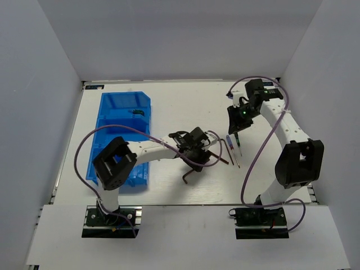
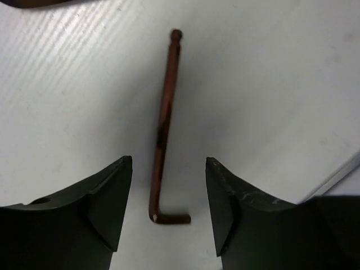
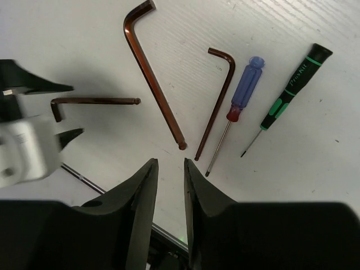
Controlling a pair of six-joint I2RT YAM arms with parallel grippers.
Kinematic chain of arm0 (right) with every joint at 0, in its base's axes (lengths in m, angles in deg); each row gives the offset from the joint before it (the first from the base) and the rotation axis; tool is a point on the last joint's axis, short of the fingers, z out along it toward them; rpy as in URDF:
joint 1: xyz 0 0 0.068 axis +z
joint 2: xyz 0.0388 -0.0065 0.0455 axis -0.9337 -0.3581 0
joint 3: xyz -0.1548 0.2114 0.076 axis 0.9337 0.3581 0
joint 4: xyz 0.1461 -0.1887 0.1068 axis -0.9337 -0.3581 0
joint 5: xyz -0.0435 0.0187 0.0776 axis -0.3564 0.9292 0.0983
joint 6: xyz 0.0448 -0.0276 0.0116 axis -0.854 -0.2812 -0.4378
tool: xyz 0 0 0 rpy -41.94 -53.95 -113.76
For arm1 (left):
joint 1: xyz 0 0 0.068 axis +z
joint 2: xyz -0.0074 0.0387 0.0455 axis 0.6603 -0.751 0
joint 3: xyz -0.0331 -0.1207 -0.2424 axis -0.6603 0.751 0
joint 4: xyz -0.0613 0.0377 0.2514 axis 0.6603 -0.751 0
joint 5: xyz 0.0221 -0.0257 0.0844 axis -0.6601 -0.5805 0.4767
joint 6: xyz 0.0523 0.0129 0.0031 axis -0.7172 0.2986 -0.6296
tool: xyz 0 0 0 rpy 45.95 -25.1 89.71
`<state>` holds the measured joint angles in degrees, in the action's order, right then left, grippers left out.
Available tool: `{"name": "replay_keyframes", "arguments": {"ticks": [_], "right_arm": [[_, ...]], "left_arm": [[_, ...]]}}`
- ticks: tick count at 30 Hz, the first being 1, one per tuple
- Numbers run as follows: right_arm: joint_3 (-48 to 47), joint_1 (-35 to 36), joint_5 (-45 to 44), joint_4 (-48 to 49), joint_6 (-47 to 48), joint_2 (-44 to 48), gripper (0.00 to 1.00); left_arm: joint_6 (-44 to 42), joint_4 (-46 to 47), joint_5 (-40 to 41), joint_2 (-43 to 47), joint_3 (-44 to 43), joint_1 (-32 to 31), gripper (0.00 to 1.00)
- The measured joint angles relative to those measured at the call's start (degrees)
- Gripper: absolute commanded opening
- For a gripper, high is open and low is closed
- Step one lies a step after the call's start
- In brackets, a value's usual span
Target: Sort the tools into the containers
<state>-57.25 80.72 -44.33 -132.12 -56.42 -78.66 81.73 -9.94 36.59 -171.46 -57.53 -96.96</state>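
hex key | flat on table | between spread left fingers

arms: white links, black joints | cables: purple | fingers: black, wedge-shaped | right wrist LED: green

The top camera hangs above and behind both arm bases, looking down and forward over the whole white worktop to the far wall. The left wrist camera sits very close to the surface, staring straight down through the left hand at a rust-dark L-shaped metal hex key. The right wrist camera stands higher, behind the right hand, with a wider look; its left edge apparently shares that same key.
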Motion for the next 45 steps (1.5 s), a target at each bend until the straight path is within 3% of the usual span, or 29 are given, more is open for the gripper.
{"name": "replay_keyframes", "arguments": {"ticks": [5,12,14,16,17,21,23,29,36,45], "right_arm": [[0.02,-2.8,3.63,-0.17,-0.42,0.92,0.31],[1.81,-5.53,7.67,-0.68,-1.07,1.03,0.28],[2.4,-6.38,8.39,-0.72,-1.27,1.07,0.28],[3.04,-6.95,9.18,-0.61,-1.31,1.09,0.33],[3.41,-7.21,9.51,-0.57,-1.38,1.09,0.42],[5.62,-7.54,10.8,-0.46,-0.24,1.11,0.63],[7.15,-7.5,11.37,-0.42,1.2,1.18,0.65],[13.51,-6.58,12.59,0.9,6.19,2.14,0.6],[14.23,-2.86,13.9,2.67,9.88,2.47,0.57],[15.8,1.42,20.72,2.23,23.43,4.17,0.58]], "left_arm": [[1.44,-1.16,9.14,-7.89,-5.38,-2.29,0.55],[2.86,-1.79,14.32,-9.33,-6.86,-3.54,0.16],[3.08,-2.08,14.8,-9.33,-6.93,-3.65,0.12],[3.19,-2.03,15.3,-9.33,-6.8,-3.93,0.04],[3.37,-1.9,15.58,-9.31,-6.62,-4.15,0.01],[5.01,-0.68,17.16,-7.89,-4.59,-4.81,0.0],[6.58,-1.22,17.4,-6.16,-2.64,-4.37,0.0],[12.57,-8.17,22.25,3.34,-2.16,0.74,0.0],[25.16,-9.51,32.68,15.26,-8.79,15.17,0.0],[27.65,-9.81,40.96,18.6,-0.66,28.0,0.0]]}}
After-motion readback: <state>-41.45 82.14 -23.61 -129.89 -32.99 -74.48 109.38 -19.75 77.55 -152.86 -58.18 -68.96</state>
